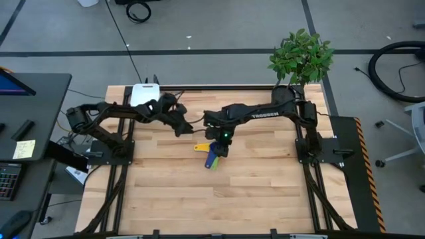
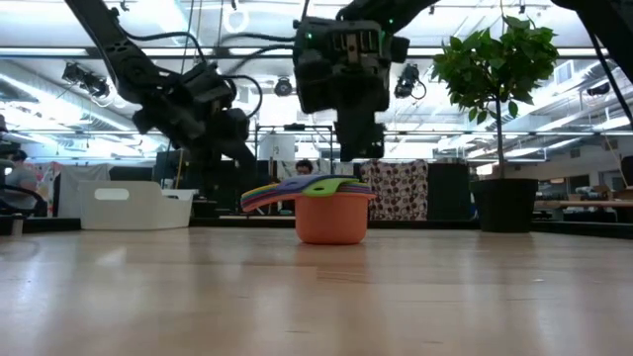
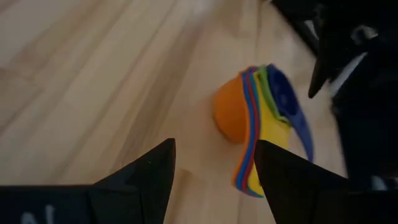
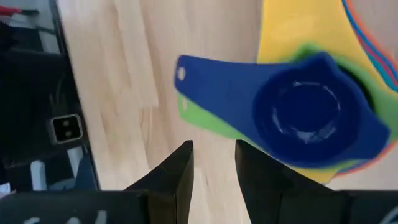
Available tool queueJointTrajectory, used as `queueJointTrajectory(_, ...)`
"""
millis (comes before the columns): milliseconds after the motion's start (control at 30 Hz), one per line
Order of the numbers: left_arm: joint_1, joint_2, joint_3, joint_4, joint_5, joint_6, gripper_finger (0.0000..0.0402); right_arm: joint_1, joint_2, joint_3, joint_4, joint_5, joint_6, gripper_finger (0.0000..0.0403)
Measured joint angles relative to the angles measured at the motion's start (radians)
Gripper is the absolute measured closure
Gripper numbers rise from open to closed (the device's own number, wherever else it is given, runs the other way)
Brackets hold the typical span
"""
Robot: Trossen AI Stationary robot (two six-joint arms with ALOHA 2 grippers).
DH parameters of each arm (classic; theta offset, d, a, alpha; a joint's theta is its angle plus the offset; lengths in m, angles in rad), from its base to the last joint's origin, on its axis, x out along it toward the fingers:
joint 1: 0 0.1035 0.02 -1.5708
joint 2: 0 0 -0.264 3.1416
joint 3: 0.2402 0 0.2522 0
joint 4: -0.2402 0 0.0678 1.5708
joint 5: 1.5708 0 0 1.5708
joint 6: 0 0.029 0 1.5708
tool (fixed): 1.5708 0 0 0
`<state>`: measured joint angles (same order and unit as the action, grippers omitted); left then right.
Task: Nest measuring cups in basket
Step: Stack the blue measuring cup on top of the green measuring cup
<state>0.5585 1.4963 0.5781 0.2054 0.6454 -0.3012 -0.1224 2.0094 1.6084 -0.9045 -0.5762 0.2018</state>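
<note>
The measuring cups [image 1: 210, 157] sit nested in one stack on the wooden table, the orange cup [image 2: 331, 220] at the bottom resting on its base and the dark blue cup [image 4: 301, 115] on top. Their flat handles fan out sideways [image 3: 264, 155]. My right gripper [image 1: 220, 143] hovers just above the stack [image 2: 357, 150], its fingers a little apart [image 4: 214, 168] and empty. My left gripper [image 1: 180, 125] is open [image 3: 214, 168] and empty, to the left of the stack and above the table [image 2: 232, 133]. The white basket [image 1: 145, 94] stands at the far left edge [image 2: 138, 206].
A potted plant [image 1: 300, 63] stands at the table's far right corner, its dark pot [image 2: 505, 205] on the tabletop. The bare wooden tabletop [image 1: 219, 199] stretches toward the near edge. A person [image 2: 18, 178] sits in the room beyond the table.
</note>
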Motion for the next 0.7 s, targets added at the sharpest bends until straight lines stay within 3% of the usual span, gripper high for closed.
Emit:
queueJointTrajectory(300, -0.123, 0.005, 0.000, 0.000, -0.227, 0.000, 0.0178, 0.013, 0.000, -0.143, 0.031, -0.126, 0.014, 0.0280)
queueJointTrajectory(500, -0.161, 0.055, 0.000, 0.001, -0.294, -0.001, 0.0178, 0.031, 0.001, -0.209, 0.155, -0.170, 0.016, 0.0280)
queueJointTrajectory(700, -0.172, 0.132, 0.030, 0.010, -0.284, 0.000, 0.0178, 0.023, 0.001, -0.245, 0.236, -0.166, 0.007, 0.0280)
